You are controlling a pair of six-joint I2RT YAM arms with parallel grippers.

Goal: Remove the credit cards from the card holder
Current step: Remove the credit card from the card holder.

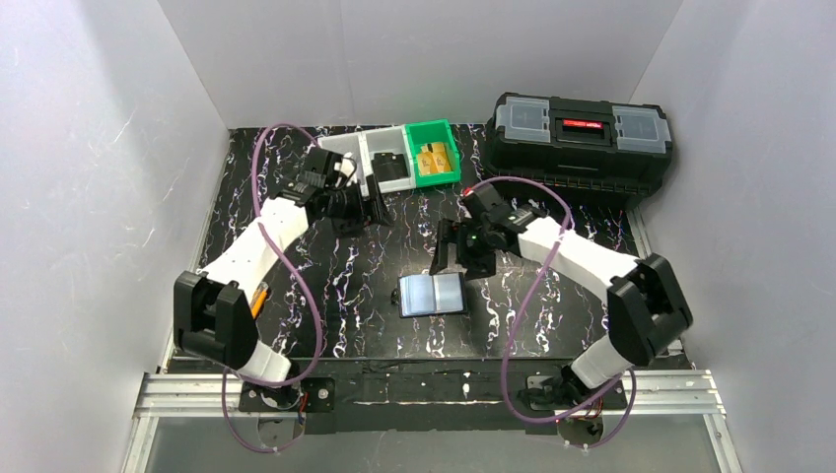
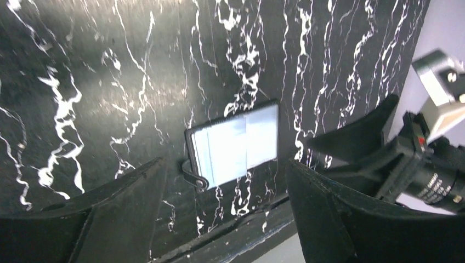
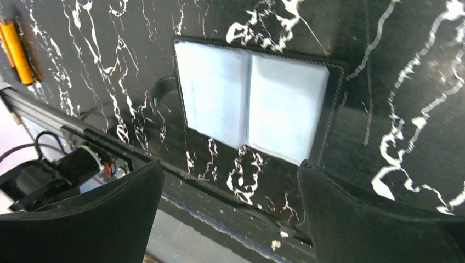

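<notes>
Lower right gripper (image 1: pixel 459 264), jaws spread empty, squarely onto open card holder (image 1: pixel 432 294) at frame centre, pinning it flat.

Fairly bright, even light falls from above on the marbled table (image 1: pixel 325 325), leaving only soft shadows near its far edge, while glare whitens the clear pockets of the card holder (image 3: pixel 252 104) and, in the left wrist view, a hazy sheen smears the tabletop and the fingers (image 2: pixel 82 230) nearest the lens look dark and soft.
</notes>
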